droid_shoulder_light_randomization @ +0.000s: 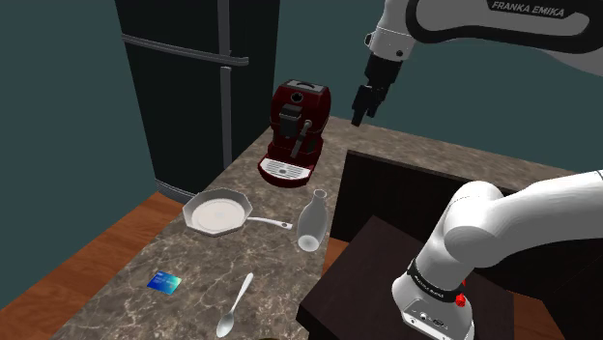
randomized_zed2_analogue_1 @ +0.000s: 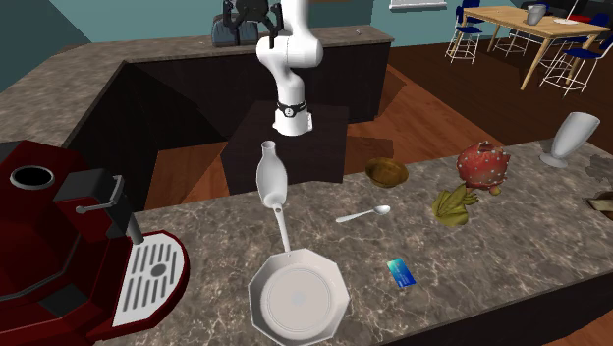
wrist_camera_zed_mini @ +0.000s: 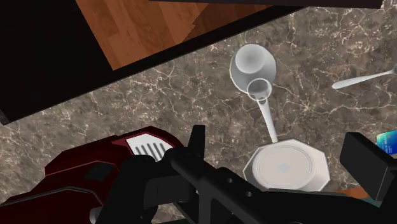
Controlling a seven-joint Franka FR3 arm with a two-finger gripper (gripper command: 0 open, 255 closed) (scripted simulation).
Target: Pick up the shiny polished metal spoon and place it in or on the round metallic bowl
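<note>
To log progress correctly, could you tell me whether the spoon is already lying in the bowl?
No, the spoon lies flat on the counter, clearly apart from the bowl.

Place: a home kitchen that opens onto a dining area.
Worktop: a long, brown-veined stone countertop (droid_shoulder_light_randomization: 193, 280) that turns a corner and carries household things.
Appliances: a red espresso machine (droid_shoulder_light_randomization: 295, 130) on the counter, with a tall dark refrigerator (droid_shoulder_light_randomization: 184, 87) with long metal handles beyond it, against a teal wall.
Cookware: a white octagonal frying pan (droid_shoulder_light_randomization: 218, 212), a white carafe (droid_shoulder_light_randomization: 312, 224), a spoon (droid_shoulder_light_randomization: 235, 306) and a round brownish bowl (randomized_zed2_analogue_1: 387, 173).
Dining area: a wooden table (randomized_zed2_analogue_1: 521, 20) with blue-seated chairs (randomized_zed2_analogue_1: 466, 39) on a wooden floor (randomized_zed2_analogue_1: 432, 98).
</note>
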